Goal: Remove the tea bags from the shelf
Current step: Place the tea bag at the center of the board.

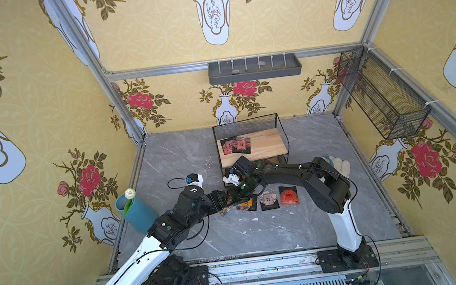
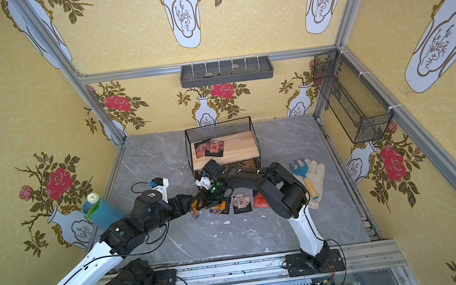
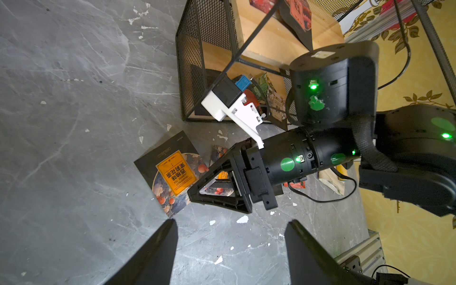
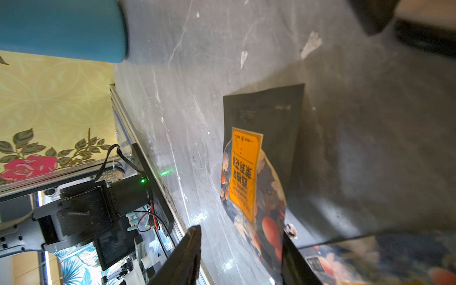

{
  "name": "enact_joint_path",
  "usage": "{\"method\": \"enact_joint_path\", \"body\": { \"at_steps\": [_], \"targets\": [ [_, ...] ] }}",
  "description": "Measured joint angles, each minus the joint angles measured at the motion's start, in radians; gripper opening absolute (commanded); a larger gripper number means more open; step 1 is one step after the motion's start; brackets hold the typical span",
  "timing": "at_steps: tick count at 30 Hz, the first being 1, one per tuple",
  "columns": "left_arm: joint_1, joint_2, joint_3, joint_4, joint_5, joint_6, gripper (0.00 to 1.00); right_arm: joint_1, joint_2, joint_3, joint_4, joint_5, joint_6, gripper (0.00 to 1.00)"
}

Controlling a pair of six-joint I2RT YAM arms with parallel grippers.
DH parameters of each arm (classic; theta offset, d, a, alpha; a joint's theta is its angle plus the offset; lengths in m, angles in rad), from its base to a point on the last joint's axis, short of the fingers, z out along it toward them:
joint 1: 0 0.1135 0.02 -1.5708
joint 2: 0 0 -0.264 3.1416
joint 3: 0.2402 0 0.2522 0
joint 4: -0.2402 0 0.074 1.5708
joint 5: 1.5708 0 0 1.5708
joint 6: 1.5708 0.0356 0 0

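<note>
**Tea bags** (image 1: 237,145) — small flat square sachets with black edges.

- On the shelf: a few red-fronted ones overlap on the left end of the top board, at the centre of the frame in both top views.
- The shelf (image 1: 268,144): two light wooden boards in a black wire frame with a mesh back. It stands at the rear middle of the table.
- Off the shelf: a row lies on the table just in front of it. There is a red sachet (image 1: 288,195), a beige sachet (image 1: 268,200), and orange-fronted ones to their left, partly under the two grippers.

**Seen in one view only**

- The left wrist view looks under the top board. More sachets (image 3: 276,104), one green-printed and one beige, lie on the lower board. In the top views the right arm hides most of that tier.
- The same view shows the orange-labelled sachet (image 3: 172,177) flat on the table, with round fruit printed on black.
- The right gripper (image 3: 195,195) is low over that sachet's edge. In the right wrist view its jaws stand apart, with the sachet lying on the table between and beyond them, unclamped. Another sachet beside one finger is blurred.
- The left gripper (image 3: 232,237) has its jaws wide apart with nothing between them, over bare table near the same sachet.
- A blue garden fork (image 2: 300,168) lying on a pale glove (image 2: 317,177) shows in one top view. In its twin the arm covers nearly all of the fork.

**Surroundings**

- The table (image 1: 260,233) is grey and marble-patterned, with white flecks.
- A blue vase (image 1: 138,214) with a white flower stands at the left edge.
- A grey wall tray (image 1: 254,73) hangs at upper centre, and a black mesh basket (image 1: 382,93) at upper right.
- The walls are yellow paper printed with roses and vases, set in aluminium framing.
</note>
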Motion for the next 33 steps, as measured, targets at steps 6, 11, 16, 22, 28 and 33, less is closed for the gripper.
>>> {"method": "enact_joint_path", "body": {
  "at_steps": [6, 11, 16, 22, 28, 33],
  "targets": [
    [0.000, -0.015, -0.001, 0.000, -0.004, 0.000, 0.78, 0.010, 0.004, 0.032, -0.076, 0.054, -0.035, 0.50],
    [0.001, -0.016, -0.001, 0.000, -0.008, 0.000, 0.78, 0.035, 0.004, 0.076, -0.145, 0.121, -0.073, 0.51],
    [0.001, -0.016, -0.005, 0.000, -0.015, 0.000, 0.78, 0.053, 0.004, 0.083, -0.185, 0.152, -0.101, 0.51],
    [0.001, -0.016, -0.005, 0.000, -0.018, 0.001, 0.78, 0.069, 0.004, 0.111, -0.204, 0.174, -0.124, 0.51],
    [0.002, -0.020, -0.005, 0.000, -0.019, 0.001, 0.78, 0.071, -0.018, 0.089, -0.211, 0.198, -0.134, 0.51],
    [0.002, -0.022, -0.001, -0.004, -0.020, 0.002, 0.78, 0.052, -0.112, 0.004, -0.187, 0.205, -0.127, 0.51]
  ]
}}
